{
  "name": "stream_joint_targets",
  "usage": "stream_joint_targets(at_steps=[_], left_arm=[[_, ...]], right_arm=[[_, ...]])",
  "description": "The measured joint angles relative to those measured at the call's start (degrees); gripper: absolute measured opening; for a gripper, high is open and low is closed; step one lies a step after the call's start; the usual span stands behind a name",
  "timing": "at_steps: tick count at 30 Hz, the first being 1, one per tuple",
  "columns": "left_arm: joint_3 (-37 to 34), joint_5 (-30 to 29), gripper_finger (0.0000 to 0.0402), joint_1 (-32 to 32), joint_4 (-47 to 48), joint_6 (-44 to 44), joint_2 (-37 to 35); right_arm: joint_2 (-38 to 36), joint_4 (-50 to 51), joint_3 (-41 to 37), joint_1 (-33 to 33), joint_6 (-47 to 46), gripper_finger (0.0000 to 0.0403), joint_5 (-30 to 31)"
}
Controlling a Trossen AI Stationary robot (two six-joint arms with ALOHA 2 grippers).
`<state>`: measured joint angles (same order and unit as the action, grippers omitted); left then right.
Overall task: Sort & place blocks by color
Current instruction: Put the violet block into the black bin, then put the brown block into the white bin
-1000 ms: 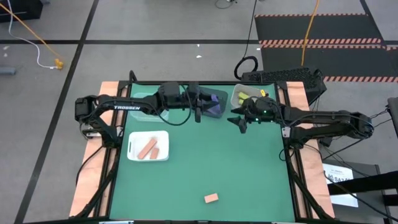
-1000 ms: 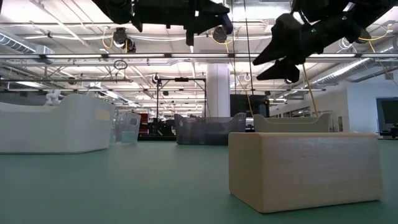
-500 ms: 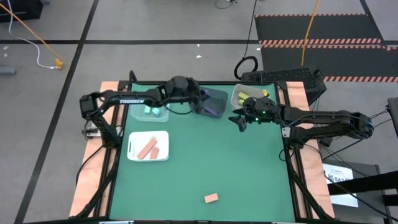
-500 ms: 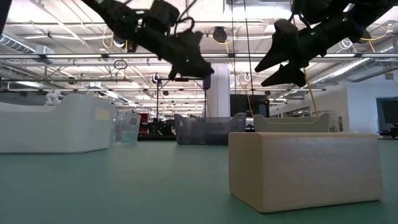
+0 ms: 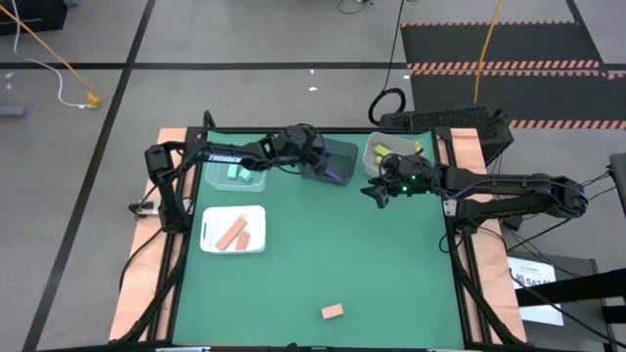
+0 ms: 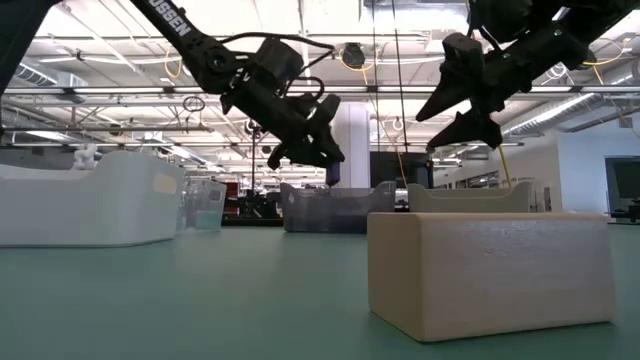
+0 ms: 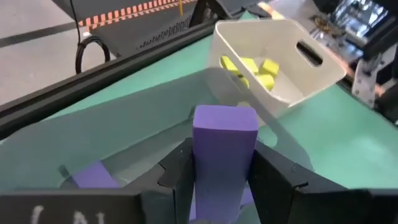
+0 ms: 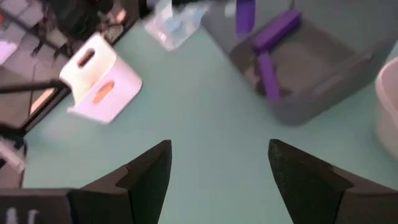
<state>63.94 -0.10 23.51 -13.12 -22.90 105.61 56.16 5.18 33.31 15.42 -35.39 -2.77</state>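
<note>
My left gripper (image 5: 320, 166) hangs over the grey bin (image 5: 337, 154) at the far edge and is shut on a purple block (image 7: 225, 140). More purple blocks (image 8: 273, 62) lie on that bin's floor. My right gripper (image 5: 376, 192) is open and touches nothing; it hovers just right of the grey bin, in front of the white bin (image 5: 376, 147) that holds yellow-green blocks (image 5: 383, 154). Mint-teal blocks (image 5: 236, 173) lie in a clear bin. Salmon blocks (image 5: 235, 234) lie on the white tray (image 5: 209, 241). One salmon block (image 5: 332, 312) rests flat on the table near its near edge. My left gripper pinches the purple block between its two fingers (image 7: 180, 177), on two opposite side faces (image 7: 211, 171). One end of the block (image 7: 225, 118) sticks out past the fingertips. The fingers come slanting down from the table's left. The block is lifted clear, above the grey bin.
The bins stand in a row along the far edge: clear (image 5: 220, 179), grey, white. The white tray sits on the left side. The green table (image 5: 342, 254) lies between them and the lone salmon block, which fills the low view's foreground (image 6: 490, 270).
My left gripper has come down and tipped forward over the grey bin, carrying the purple block with it. My right gripper has stayed in nearly the same place.
</note>
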Motion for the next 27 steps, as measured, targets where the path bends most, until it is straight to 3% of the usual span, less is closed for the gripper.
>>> stream_joint_targets(at_steps=[13,21,27], left_arm=[[0.00,1.16,0.0221,0.00,-0.26,-2.67,-1.39],[0.00,15.68,0.0240,-0.09,-0.58,-8.96,-6.86],[0.00,22.79,0.0229,-5.25,-0.50,-9.86,-11.90]], right_arm=[[0.02,1.16,0.01,-5.59,0.30,0.0256,-0.50],[0.02,1.10,0.01,-10.05,1.15,0.0256,-0.45],[0.36,-0.99,0.02,-14.14,4.62,0.0256,-0.39]])
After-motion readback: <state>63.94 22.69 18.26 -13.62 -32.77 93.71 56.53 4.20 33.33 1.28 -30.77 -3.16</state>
